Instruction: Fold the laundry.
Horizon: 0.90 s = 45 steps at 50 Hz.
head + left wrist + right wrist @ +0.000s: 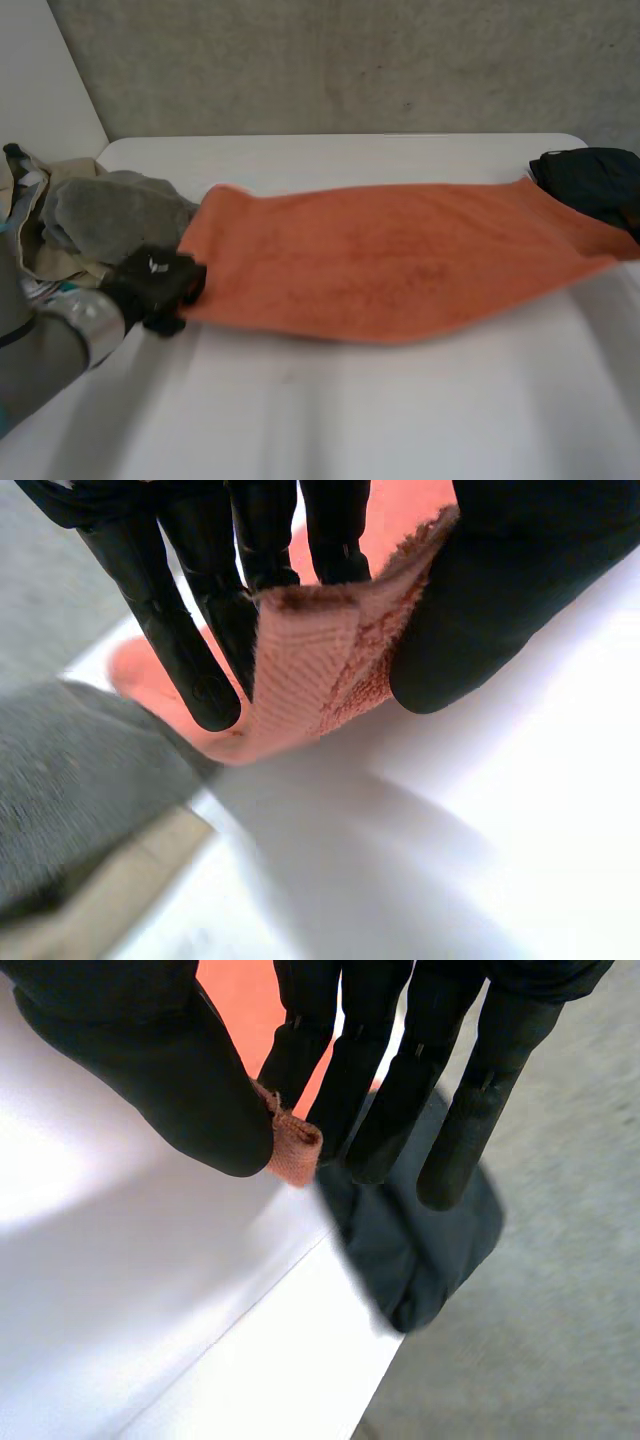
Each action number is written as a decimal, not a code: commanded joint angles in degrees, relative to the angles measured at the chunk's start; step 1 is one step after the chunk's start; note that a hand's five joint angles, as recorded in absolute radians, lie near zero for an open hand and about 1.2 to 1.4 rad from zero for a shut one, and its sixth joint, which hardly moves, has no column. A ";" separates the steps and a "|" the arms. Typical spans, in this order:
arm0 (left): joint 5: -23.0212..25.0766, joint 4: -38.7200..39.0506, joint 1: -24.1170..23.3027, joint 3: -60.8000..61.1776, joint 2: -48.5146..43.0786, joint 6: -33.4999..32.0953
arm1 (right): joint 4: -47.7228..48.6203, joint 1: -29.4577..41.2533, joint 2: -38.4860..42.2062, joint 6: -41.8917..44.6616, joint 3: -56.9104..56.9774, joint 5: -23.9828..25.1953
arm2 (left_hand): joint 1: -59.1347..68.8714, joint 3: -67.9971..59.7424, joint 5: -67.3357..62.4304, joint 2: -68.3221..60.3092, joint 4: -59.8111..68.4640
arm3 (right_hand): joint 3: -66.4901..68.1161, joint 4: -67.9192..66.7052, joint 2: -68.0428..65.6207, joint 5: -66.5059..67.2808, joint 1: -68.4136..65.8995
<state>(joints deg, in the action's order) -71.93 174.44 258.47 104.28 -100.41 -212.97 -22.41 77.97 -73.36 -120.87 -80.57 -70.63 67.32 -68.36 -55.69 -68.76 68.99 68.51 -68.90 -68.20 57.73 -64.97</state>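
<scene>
Both ends of your orange towel (390, 265) are pinched. L hand (155, 285) (190, 650) has a corner clamped betw. thumb and straight fingers, hem folded over in the grip. R hand (170, 1070) nips a small tip of the opp. corner the same way. Towel's stretched L to R across the desk (350, 400). Grey clothes pile (110, 215) sits just beside L hand; dark garment (420, 1250) lies at the desk edge by R fingertips.

Left hand (152, 284): black, blocky, a white mark (155, 265) on its back, on a shiny grey arm (85, 325). Right hand (380, 1060): black, slim fingers (465, 1130), broad thumb (170, 1080).
</scene>
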 commanded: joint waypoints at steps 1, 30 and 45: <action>1.71 -15.61 2.21 7.33 12.42 -8.60 | -14.32 -6.07 -9.52 15.03 -4.94 4.35 | 12.68 -11.64 -14.31 -11.24 11.01 | 11.49 -11.10 -11.80 12.27 -15.03; -8.31 -2.09 -4.82 -39.49 -29.48 -3.59 | 27.06 8.16 22.46 -10.52 15.35 -5.74 | 12.68 -11.64 -14.31 -11.24 11.01 | 11.49 -11.10 -11.80 12.27 -15.03; -15.17 -0.16 -8.51 -53.13 -41.35 -6.05 | 38.23 14.30 34.85 -11.05 24.85 -11.63 | -27.86 28.90 26.23 29.30 -29.53 | -58.51 58.90 58.20 -57.73 54.97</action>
<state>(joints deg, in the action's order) -86.60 173.17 251.31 52.41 -140.11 -217.60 14.55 90.40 -42.10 -132.32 -58.01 -80.26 65.92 -66.49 -54.95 -66.48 66.92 63.48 -63.67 -63.41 53.08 -61.01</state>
